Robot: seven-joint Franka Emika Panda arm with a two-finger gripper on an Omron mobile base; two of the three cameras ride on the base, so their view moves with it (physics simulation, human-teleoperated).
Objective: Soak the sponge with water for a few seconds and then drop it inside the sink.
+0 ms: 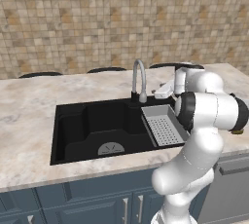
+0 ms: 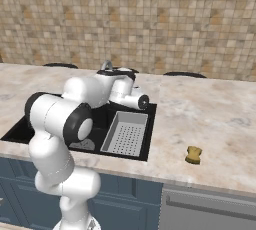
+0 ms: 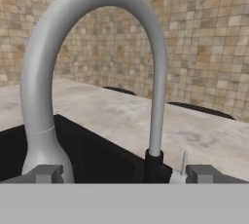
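Marble counter point(image 2: 200, 109), tap not yet running
Gripper point(image 3: 124, 173), jaws wide and empty, faces the faucet point(image 3: 97, 47) over the sink point(image 1: 78, 121); sponge point(image 2: 193, 155) lies well apart, right, so turning water on looks first

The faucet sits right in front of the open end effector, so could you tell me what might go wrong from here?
1. The end effector hovers open close to the faucet; moving forward could bump the spout or miss the small handle.
2. The sponge lies on the counter, far right of the sink, not yet picked up.
3. No water runs yet.
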